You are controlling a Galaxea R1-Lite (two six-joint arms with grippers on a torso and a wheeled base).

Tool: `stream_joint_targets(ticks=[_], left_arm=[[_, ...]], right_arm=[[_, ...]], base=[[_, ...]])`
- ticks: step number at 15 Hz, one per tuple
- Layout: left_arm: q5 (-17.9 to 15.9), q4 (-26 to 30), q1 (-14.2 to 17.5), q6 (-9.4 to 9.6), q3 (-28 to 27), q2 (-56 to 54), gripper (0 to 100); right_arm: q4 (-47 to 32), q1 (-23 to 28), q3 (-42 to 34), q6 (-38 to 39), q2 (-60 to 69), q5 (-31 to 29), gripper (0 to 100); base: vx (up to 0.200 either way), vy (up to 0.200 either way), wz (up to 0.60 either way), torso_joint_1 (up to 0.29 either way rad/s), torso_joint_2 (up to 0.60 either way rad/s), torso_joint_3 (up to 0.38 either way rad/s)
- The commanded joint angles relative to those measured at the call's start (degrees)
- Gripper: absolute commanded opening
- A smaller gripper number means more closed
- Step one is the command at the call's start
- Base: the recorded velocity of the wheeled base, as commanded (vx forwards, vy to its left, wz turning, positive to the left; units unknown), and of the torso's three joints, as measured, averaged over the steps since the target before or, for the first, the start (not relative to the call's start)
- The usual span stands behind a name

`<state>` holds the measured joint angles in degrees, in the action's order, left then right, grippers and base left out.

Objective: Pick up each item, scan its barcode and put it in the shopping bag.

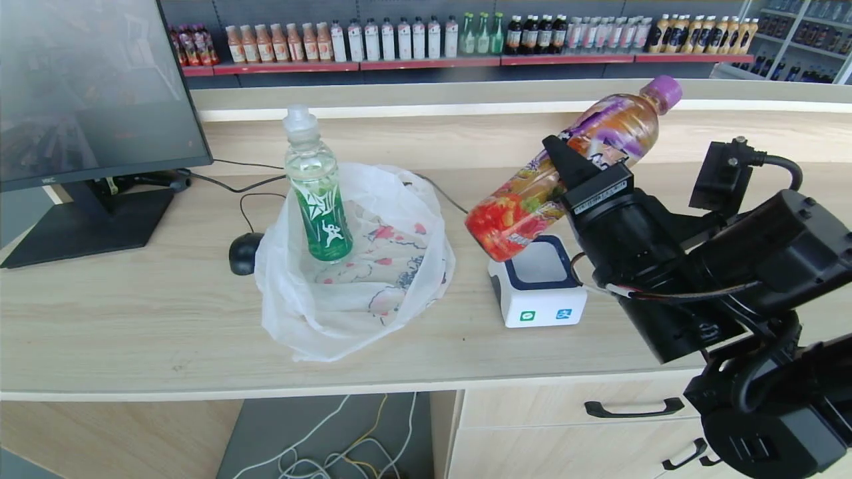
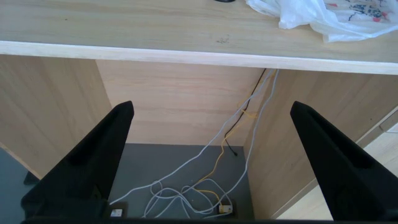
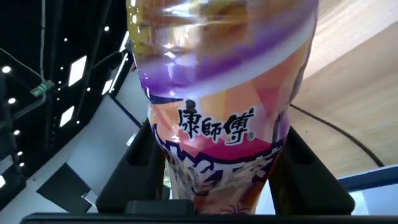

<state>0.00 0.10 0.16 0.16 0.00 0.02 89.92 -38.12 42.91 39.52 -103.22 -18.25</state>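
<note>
Purple-capped juice bottle tilts, clamped in the right hand, with the scanner just below that hand. Left hand gapes wide, empty.

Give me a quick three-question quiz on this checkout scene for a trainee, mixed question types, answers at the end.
1. True or false: the green bottle stands upright inside the shopping bag.
2. The right gripper holds: A a can, B the purple-capped bottle, C a box?
3. Fill in: the held bottle's base hangs over the white ____.
Key: 1 true; 2 B; 3 scanner.
</note>
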Motion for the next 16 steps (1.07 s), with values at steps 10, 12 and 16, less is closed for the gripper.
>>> stream_joint_targets(ticks=[10, 12, 16], left_arm=[[0.0, 0.0, 0.0, 0.02, 0.0, 0.0, 100], [0.0, 0.0, 0.0, 0.02, 0.0, 0.0, 100], [0.0, 0.0, 0.0, 0.02, 0.0, 0.0, 100]], right_arm=[[-6.0, 9.5, -4.9, 22.9, 1.5, -1.2, 0], [-7.8, 9.6, -5.3, 25.3, 1.9, -1.3, 0], [-8.1, 9.6, -6.4, 27.9, 1.7, -1.4, 0]], base=[[0.000, 0.000, 0.00, 0.000, 0.00, 0.000], [0.000, 0.000, 0.00, 0.000, 0.00, 0.000], [0.000, 0.000, 0.00, 0.000, 0.00, 0.000]])
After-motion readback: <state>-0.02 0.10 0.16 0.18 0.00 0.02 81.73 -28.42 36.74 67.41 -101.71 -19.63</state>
